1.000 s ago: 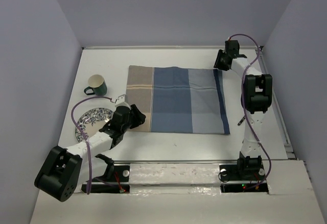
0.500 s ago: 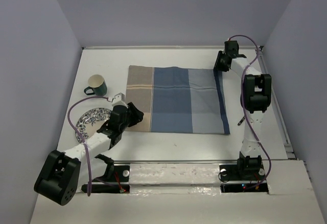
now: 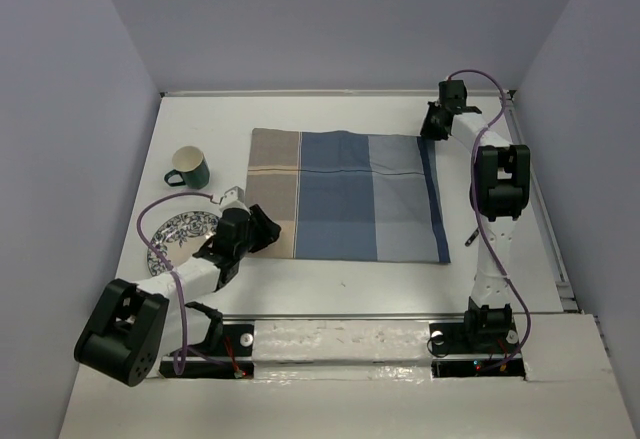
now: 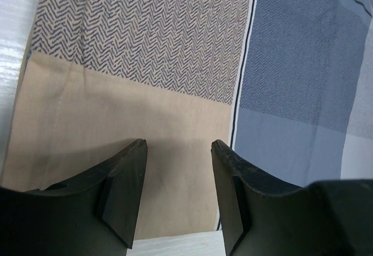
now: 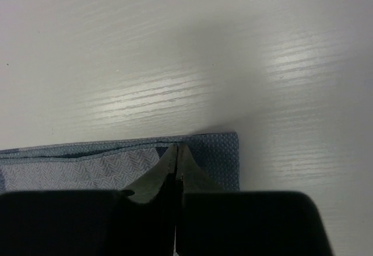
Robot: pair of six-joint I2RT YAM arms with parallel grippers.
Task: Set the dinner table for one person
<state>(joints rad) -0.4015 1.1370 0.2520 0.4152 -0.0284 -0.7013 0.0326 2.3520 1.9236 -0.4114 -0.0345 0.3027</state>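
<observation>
Placemat (image 3: 345, 194) looks light and limp: pinch a corner, slide it flat on the table (image 3: 330, 284). Right jaws together at its far corner, left jaws apart above the tan end.

Left arm (image 3: 190, 274) and right arm (image 3: 492, 259): white links, chunky black joints, each trailing a looping purple cable (image 3: 478, 73). Gripper fingers (image 4: 122, 197) matte black wedges, rubber-padded I think.
</observation>
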